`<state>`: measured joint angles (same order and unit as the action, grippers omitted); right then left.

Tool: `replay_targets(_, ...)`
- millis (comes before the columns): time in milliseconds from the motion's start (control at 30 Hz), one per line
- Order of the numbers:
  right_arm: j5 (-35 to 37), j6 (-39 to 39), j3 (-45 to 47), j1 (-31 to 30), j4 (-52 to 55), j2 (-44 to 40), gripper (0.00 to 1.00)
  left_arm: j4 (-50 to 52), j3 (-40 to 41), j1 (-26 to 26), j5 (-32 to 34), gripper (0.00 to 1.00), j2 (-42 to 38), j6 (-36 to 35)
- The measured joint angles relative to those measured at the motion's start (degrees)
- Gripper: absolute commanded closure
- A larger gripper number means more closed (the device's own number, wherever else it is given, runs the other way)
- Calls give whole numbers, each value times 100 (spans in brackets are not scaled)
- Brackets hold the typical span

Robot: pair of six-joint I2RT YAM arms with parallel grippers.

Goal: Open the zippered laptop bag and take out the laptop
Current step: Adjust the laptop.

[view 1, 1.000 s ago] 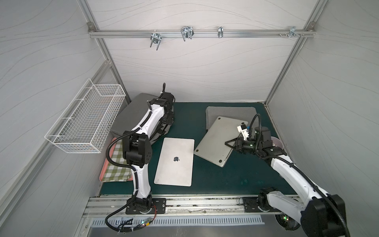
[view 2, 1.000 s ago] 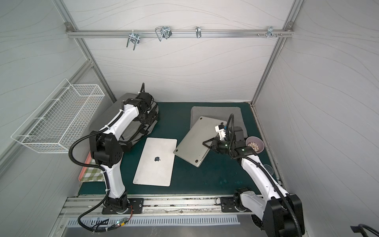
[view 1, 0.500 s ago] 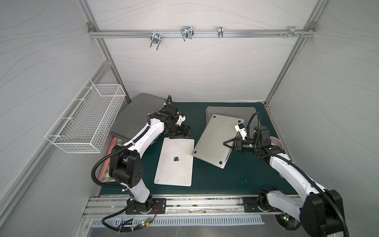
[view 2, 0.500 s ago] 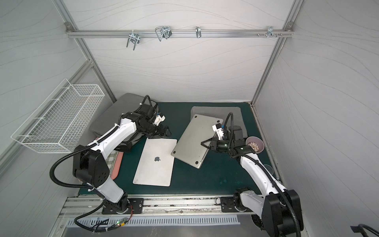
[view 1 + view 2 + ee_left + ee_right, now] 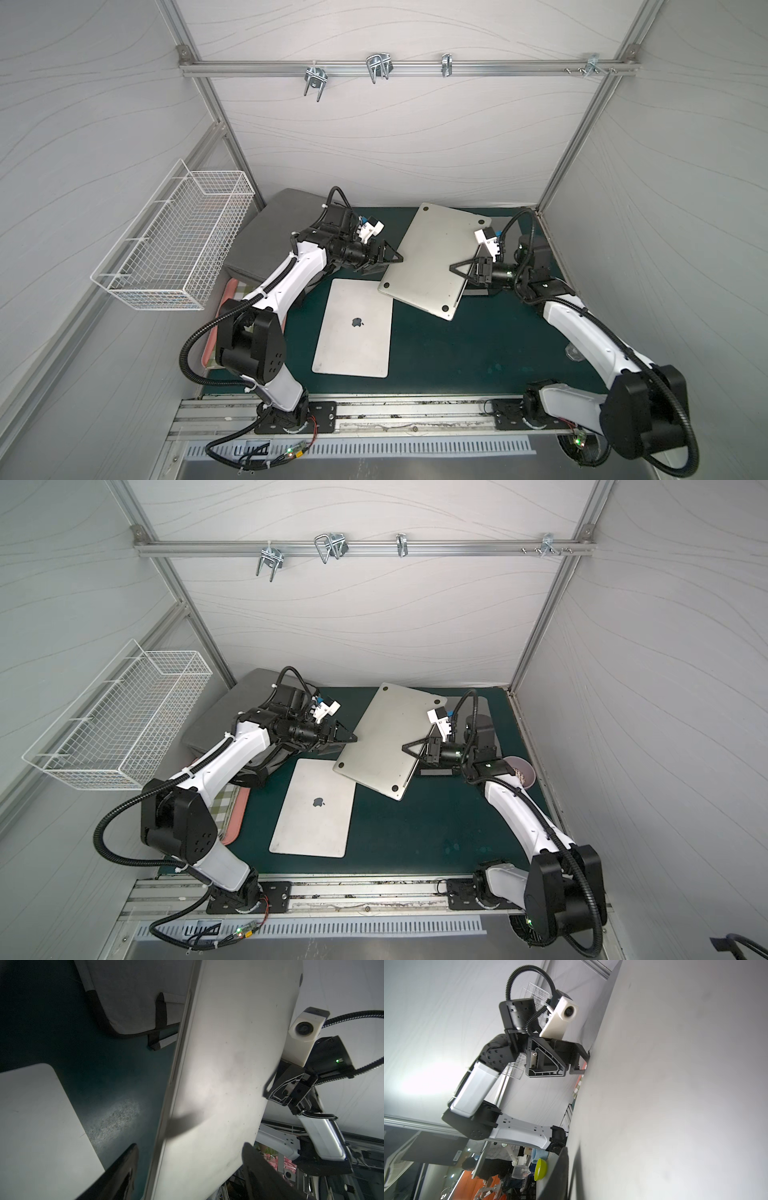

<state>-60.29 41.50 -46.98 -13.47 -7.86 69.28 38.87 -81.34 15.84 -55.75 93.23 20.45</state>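
Table (image 5: pixel 457 353): open green room at the front. Upturned laptop (image 5: pixel 432 257) is raised, tilted, out of the grey bag (image 5: pixel 128 995), one corner overhanging the second laptop (image 5: pixel 353 340). Right pincer (image 5: pixel 461 274) clamps its right edge. Left pincer (image 5: pixel 388 266) straddles the left edge, wide.

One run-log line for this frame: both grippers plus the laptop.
right gripper: shut on laptop edge | left gripper: open, straddling opposite edge | laptop: underside up, held above mat
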Motion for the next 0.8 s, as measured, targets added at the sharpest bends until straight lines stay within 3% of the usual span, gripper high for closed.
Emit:
replay_targets(400, -706, 1449, -251, 61, -1764, 625, 100, -680, -254, -107, -979, 47, -9, 846)
replay_targets(600, -879, 1543, -479, 9, -2033, 732, 100, -1145, -247, 39, -1239, 57, -31, 1427)
replay_targets(733, -1008, 1508, -573, 4, -2090, 734, 100, -1563, -140, 127, -1377, 73, -131, 1875)
replay_targets(800, -1034, 1504, -621, 9, -2090, 743, 100, -1937, -26, 116, -1508, 73, -199, 2151)
